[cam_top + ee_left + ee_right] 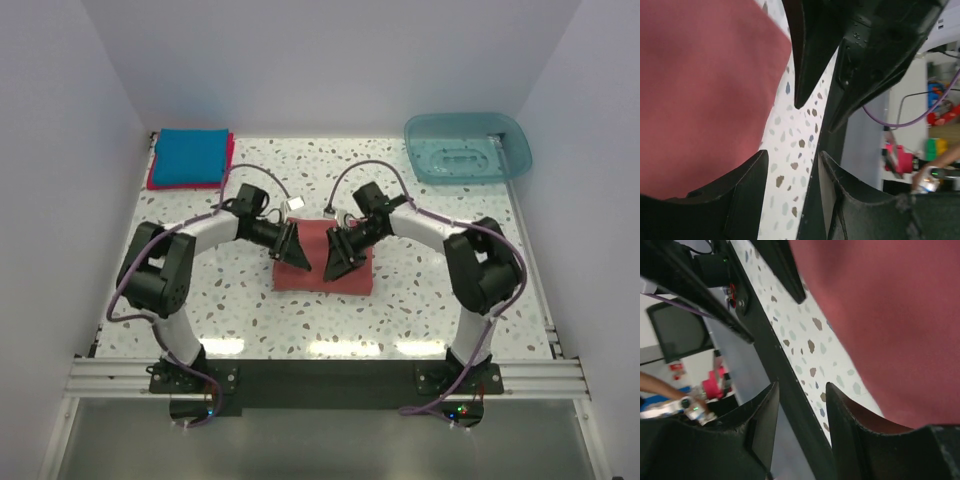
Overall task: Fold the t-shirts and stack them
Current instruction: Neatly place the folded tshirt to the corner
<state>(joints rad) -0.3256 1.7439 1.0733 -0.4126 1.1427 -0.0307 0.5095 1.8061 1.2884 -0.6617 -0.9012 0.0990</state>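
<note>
While my left claw (296,246) and right claw (336,258) hover over the salmon-red t-shirt (305,280), folded at the middle of the bench (430,300), both stand with jaws apart, gripping nothing. The bright blue t-shirt (190,155) lies folded on the crimson-pink t-shirt (180,186) at the far left corner. A teal tub (466,148) sits at the far right corner.
</note>
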